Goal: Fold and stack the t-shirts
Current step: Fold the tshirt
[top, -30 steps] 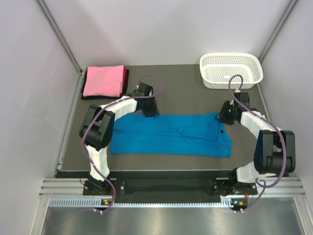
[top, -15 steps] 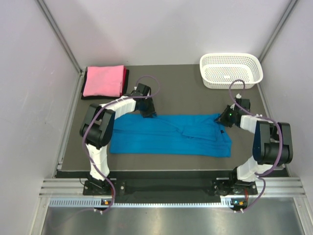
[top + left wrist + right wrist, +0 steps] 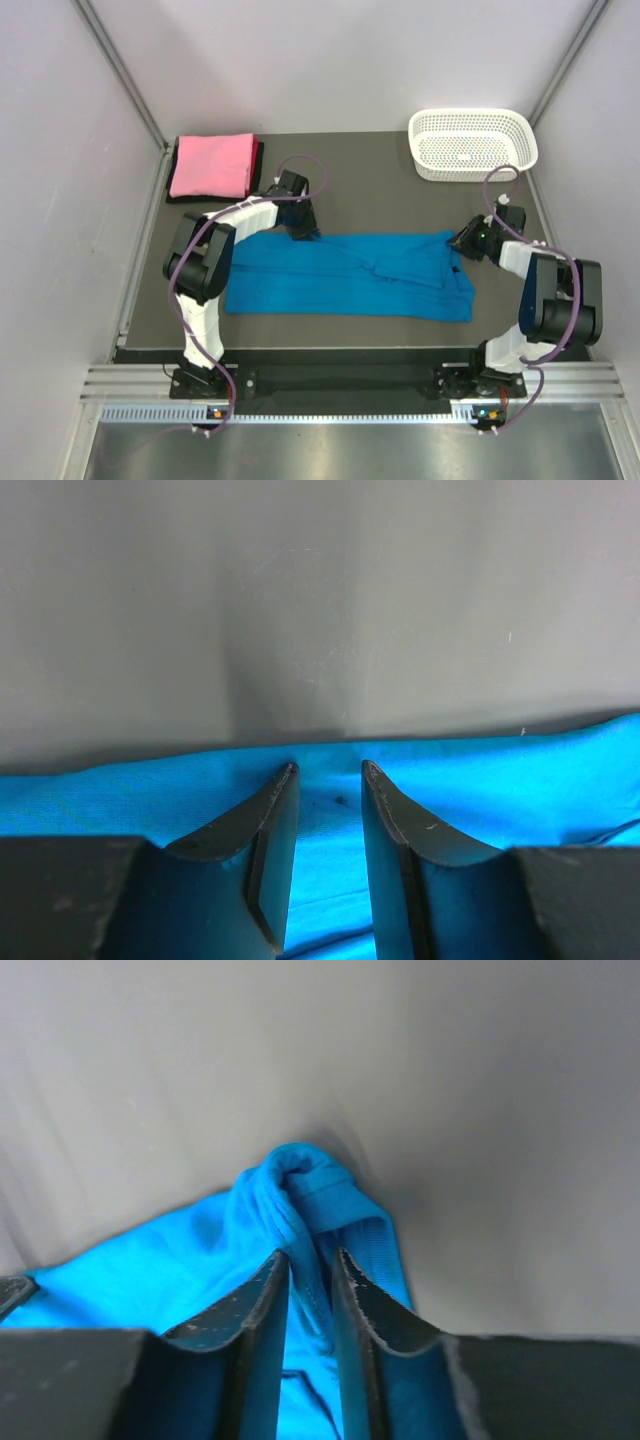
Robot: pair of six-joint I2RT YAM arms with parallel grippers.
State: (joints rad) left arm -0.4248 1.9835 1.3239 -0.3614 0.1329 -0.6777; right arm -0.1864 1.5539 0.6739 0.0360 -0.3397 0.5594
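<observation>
A blue t-shirt point(image 3: 350, 275) lies folded into a long band across the middle of the dark mat. My left gripper point(image 3: 304, 230) is at the band's far left edge. In the left wrist view point(image 3: 330, 770) its jaws stand apart over flat blue cloth point(image 3: 480, 780). My right gripper point(image 3: 463, 243) is at the band's far right corner. In the right wrist view point(image 3: 311, 1255) its jaws are nearly together, with a bunched hem of the blue shirt point(image 3: 300, 1185) pinched between them. A folded pink t-shirt point(image 3: 211, 164) lies on a dark one at the back left.
A white perforated basket point(image 3: 472, 142) stands at the back right corner. The dark mat point(image 3: 370, 180) ends at grey walls on the left, right and back. The arms' bases sit on the rail at the near edge.
My right arm has stayed in about the same place, and its gripper has turned slightly at the shirt's corner. My left gripper has barely moved.
</observation>
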